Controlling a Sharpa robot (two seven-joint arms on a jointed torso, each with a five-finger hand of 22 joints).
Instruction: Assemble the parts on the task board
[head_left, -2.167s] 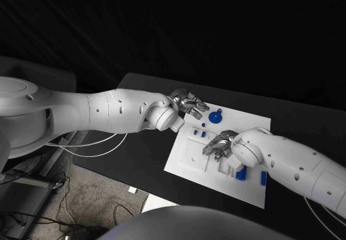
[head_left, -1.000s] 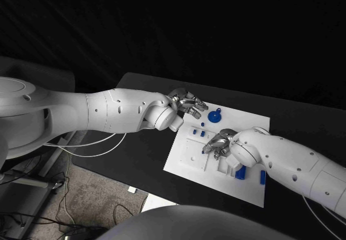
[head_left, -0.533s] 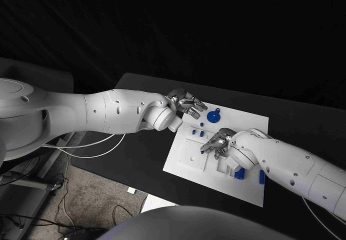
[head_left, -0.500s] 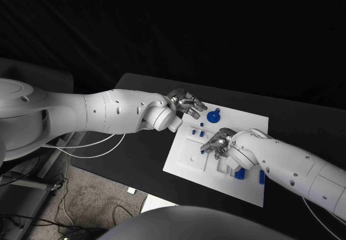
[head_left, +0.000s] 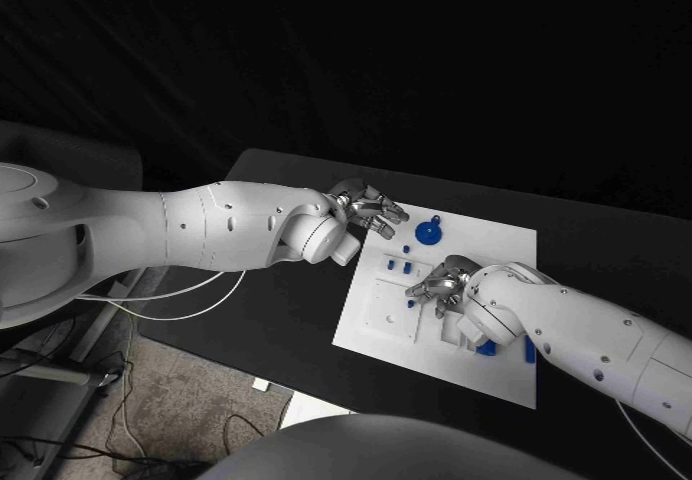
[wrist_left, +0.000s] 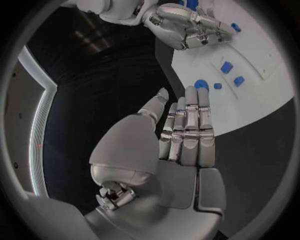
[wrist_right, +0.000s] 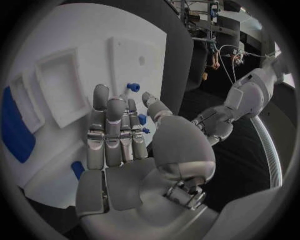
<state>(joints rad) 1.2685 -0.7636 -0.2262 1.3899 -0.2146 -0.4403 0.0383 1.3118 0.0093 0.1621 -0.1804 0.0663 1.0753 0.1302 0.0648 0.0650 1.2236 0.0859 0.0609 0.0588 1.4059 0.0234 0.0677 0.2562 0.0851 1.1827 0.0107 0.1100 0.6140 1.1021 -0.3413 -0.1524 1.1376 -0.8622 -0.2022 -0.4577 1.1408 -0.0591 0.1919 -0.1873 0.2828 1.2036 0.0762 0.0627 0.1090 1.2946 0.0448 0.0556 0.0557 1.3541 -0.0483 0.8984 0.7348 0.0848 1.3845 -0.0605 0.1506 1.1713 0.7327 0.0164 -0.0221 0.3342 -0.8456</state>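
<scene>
Blue plastic parts (head_left: 430, 233) sit on the white task board (head_left: 369, 322) at centre frame in the head view: a round knobbed piece near its upper edge, small pegs (head_left: 397, 266) just below, flat bars at lower right. They look light, stiff and smooth, so likely slippery; pinching each by its sides seems best. No writing or brand is readable. The right hand (head_left: 441, 287) hovers over the board's middle, fingers extended, holding nothing. The left hand (head_left: 368, 209), at the board's upper-left corner, is likewise flat and empty.
</scene>
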